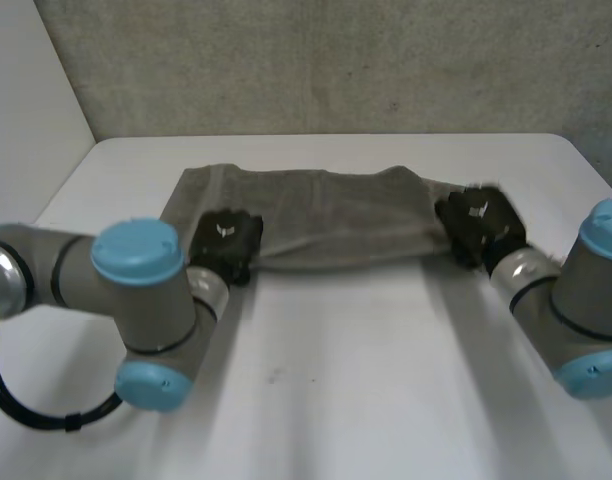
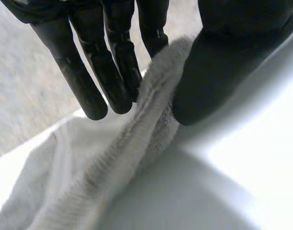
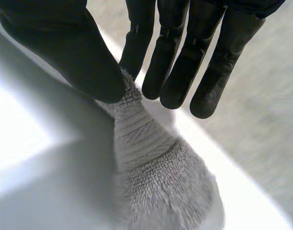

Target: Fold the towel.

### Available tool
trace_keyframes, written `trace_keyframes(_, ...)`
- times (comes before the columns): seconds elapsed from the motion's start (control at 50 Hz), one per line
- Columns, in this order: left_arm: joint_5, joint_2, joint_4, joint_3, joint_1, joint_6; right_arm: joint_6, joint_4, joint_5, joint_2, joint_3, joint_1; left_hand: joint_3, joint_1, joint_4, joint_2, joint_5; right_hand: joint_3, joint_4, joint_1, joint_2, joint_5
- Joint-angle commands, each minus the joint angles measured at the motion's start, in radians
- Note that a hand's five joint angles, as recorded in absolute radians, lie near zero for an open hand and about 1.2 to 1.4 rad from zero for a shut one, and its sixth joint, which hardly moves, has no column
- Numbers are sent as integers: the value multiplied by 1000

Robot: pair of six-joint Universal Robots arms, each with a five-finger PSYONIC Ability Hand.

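Note:
A grey towel (image 1: 326,220) lies as a long band across the far half of the white table (image 1: 336,390). My left hand (image 1: 226,243) is at the towel's near left corner. In the left wrist view the towel's edge (image 2: 132,143) rises between the straight fingers (image 2: 113,72) and the thumb (image 2: 218,62), touching both. My right hand (image 1: 478,222) is at the towel's right end. In the right wrist view a bunched corner of the towel (image 3: 156,177) is pinched between the thumb (image 3: 65,52) and the fingers (image 3: 175,57).
A rough grey wall (image 1: 336,60) stands behind the table's far edge, and a white wall (image 1: 26,90) runs along the left. Bare table stretches in front of the towel, between my two arms.

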Motion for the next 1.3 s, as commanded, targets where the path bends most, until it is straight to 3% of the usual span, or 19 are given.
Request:
trace_keyframes(0.02, 2, -13, 36, -79, -1, 2, -15, 201, -5, -9, 16, 5, -238, -224, -237, -231, -237, 211, 205, 439, 215, 241)
trace_keyframes(0.08, 2, -7, 36, -80, 2, 1, -6, 211, -4, -48, 25, 0, -417, -403, -416, -410, -416, 211, 205, 439, 215, 241)
trace_keyframes(0.6, 0, 56, 60, -151, 111, 1, -15, 197, 18, -65, 45, -57, -405, -392, -405, -399, -404, 211, 205, 439, 215, 241)
trace_keyframes(0.78, 3, 110, 57, -224, 128, 1, -18, 192, 117, -16, 7, -69, -396, -383, -396, -390, -396, 211, 205, 439, 215, 241)
trace_keyframes(0.98, 15, 97, 54, -252, 129, 2, -18, 192, 124, -13, 4, -69, -361, -347, -361, -355, -360, 211, 205, 439, 215, 241)
trace_keyframes(1.08, 39, 97, 54, -257, 132, 1, -17, 192, 124, -13, 4, -69, -164, -151, -164, -158, -164, 211, 205, 439, 215, 241)
trace_keyframes(1.12, 51, 97, 54, -257, 143, 1, -17, 192, 124, -13, 4, -69, 101, 115, 102, 108, 102, 211, 205, 439, 215, 241)
trace_keyframes(1.22, 68, 97, 52, -261, 145, 2, -17, 194, 128, -22, 3, -69, 424, 438, 425, 431, 425, 211, 205, 439, 215, 241)
trace_keyframes(1.3, 77, 107, 51, -260, 146, 5, -9, 203, 120, -36, -1, -72, 425, 439, 426, 432, 426, 211, 205, 439, 215, 241)
